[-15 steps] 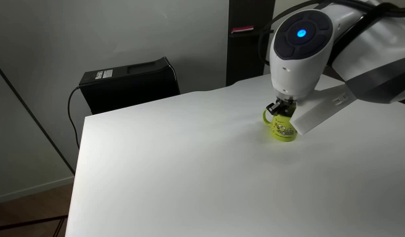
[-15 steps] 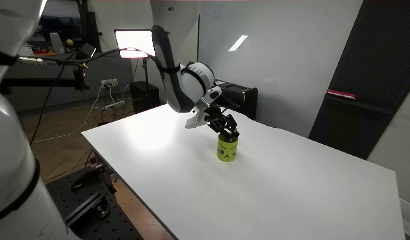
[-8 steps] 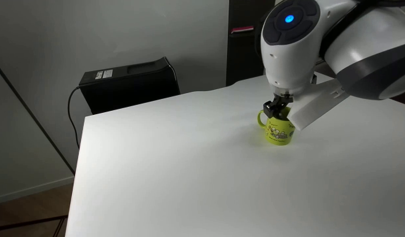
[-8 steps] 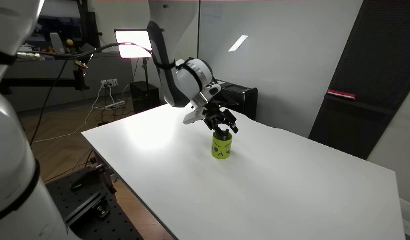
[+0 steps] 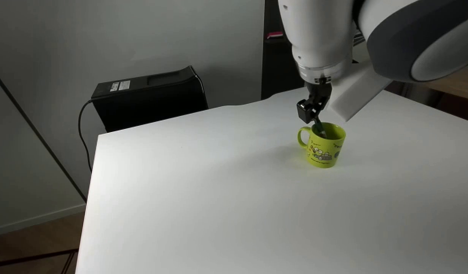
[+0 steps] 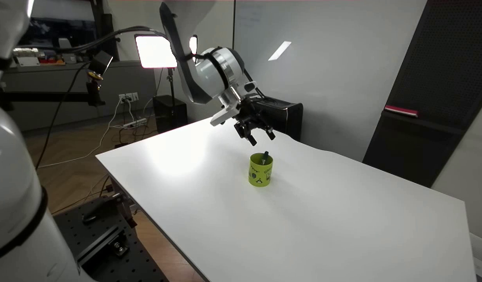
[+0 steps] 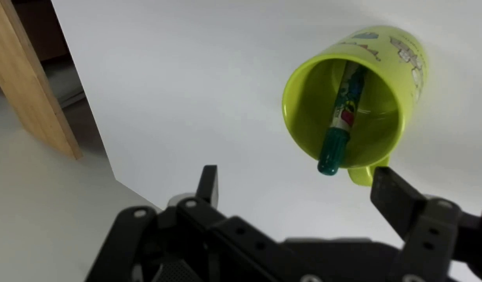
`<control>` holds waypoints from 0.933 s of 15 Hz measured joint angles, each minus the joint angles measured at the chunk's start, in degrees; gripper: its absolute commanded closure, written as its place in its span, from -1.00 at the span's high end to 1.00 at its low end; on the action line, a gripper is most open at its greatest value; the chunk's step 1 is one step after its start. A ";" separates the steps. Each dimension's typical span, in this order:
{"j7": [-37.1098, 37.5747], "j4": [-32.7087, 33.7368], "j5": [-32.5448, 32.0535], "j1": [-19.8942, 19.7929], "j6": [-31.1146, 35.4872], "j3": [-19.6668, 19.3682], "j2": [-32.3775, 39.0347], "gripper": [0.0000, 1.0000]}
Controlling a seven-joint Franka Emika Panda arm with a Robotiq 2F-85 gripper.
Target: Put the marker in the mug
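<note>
Marker (image 7: 343,113) w/ shiny dk-green cap & multicolour printed barrel (red/yellow pic) leans in yellow-green mug (image 7: 401,64), cap end jutting past rim nr handle, w/ tool (image 6: 261,138) above, apart from both, its fingers spread wide.

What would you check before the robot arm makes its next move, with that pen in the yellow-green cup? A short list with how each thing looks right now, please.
1. Marker inside the mug: ok. It leans, its green end poking out of the top.
2. Mug upright on the table: ok in both exterior views.
3. End effector open: ok. Its fingers are spread with nothing gripped.
4. End effector apart from marker and mug: ok. An exterior view shows a gap below the fingers.
5. Marker's lower end resting on the mug's bottom: cannot tell; that end is hidden.
</note>
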 measured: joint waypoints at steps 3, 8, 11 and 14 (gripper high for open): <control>-13.69 0.21 10.15 -1.23 -1.10 3.09 -1.56 1.00; -34.25 0.23 26.77 -0.97 -3.88 4.58 -3.62 1.00; -34.78 0.24 30.33 1.55 -6.03 2.44 -4.65 1.00; -31.82 0.24 33.55 3.42 -6.19 0.62 -5.27 1.00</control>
